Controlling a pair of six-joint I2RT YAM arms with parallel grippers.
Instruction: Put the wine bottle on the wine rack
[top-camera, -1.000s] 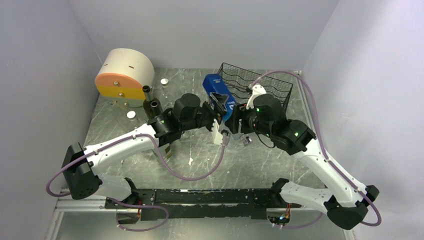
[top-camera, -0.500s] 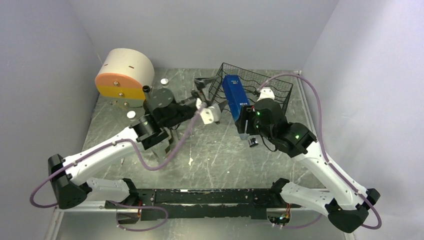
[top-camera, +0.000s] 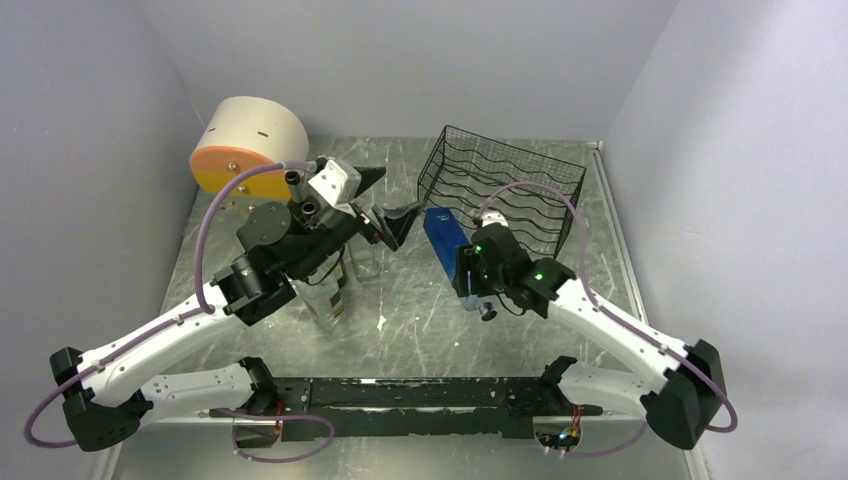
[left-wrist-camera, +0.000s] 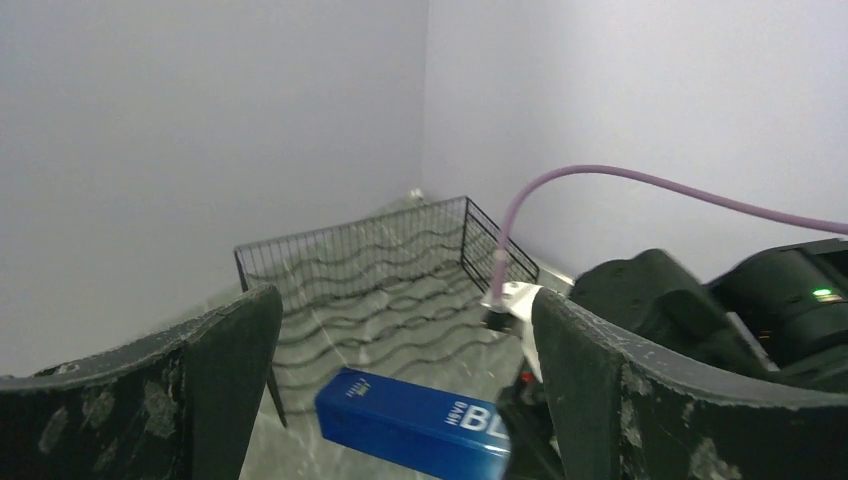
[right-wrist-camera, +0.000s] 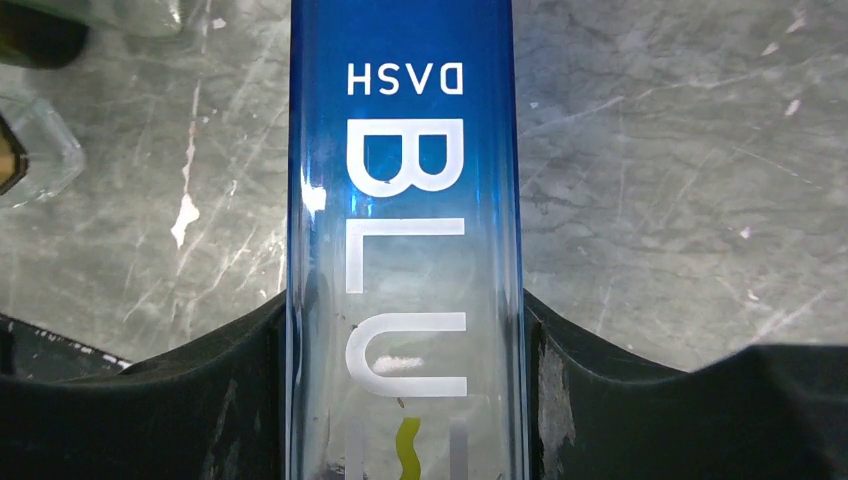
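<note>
The wine bottle (top-camera: 443, 237) is a square blue glass bottle lettered "DASH BLU". My right gripper (top-camera: 468, 268) is shut on it and holds it level above the table, just in front of the near left corner of the wine rack (top-camera: 505, 180), a black wire rack with wavy rows. In the right wrist view the bottle (right-wrist-camera: 405, 200) runs up between both fingers (right-wrist-camera: 250, 370). My left gripper (top-camera: 385, 205) is open and empty, raised left of the rack. In the left wrist view the bottle (left-wrist-camera: 410, 425) lies low between its fingers, with the rack (left-wrist-camera: 370, 270) behind.
A cream and orange drum-shaped box (top-camera: 248, 147) stands at the back left. Dark bottles (top-camera: 305, 210) and a clear glass (top-camera: 325, 295) stand under the left arm. Small white caps (top-camera: 263, 229) lie on the table. Walls close in on the left, back and right.
My left gripper opened a little wider and drew back left and up. My right gripper lowered the bottle in front of the rack.
</note>
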